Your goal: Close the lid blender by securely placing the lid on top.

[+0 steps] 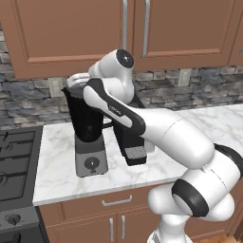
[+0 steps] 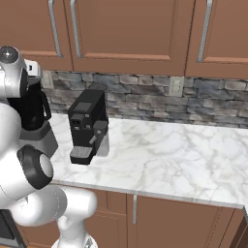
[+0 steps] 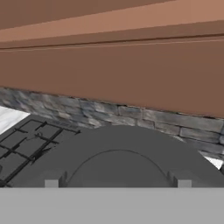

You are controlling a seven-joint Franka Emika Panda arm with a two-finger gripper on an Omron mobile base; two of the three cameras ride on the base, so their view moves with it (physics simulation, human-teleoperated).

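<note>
- The blender (image 1: 88, 130) stands on the white marble counter (image 1: 57, 161) near its left end in the left base view, its dark jar upright on a boxy grey base with a round knob facing front.
- In the right base view the blender (image 2: 33, 114) sits at about 9 o'clock in the picture, its side handle toward the coffee machine (image 2: 87, 127), partly behind the white arm.
- The lid (image 3: 118, 162) spreads across the lower half of the hand view as a wide dark grey disc with a raised inner circle, directly ahead of the camera.
- I cannot tell from these pictures whether the lid rests on the jar's mouth or hangs just above it.
- The gripper (image 1: 78, 81) is at the top of the jar in the left base view, at roughly 10 o'clock from the arm's elbow.
- 2 small grey finger tips (image 3: 51, 183) rise at the bottom of the hand view against the lid's near edge, set wide apart; whether they are clamping the lid I cannot tell.
- The black coffee machine stands just beside the blender on its right, apart from it.
- The stove (image 1: 14, 161) with its dark grates borders the counter's left end, at 9 o'clock from the blender's base.
- Brown wall cabinets (image 2: 126, 34) hang above a grey stone backsplash (image 2: 145, 99).
</note>
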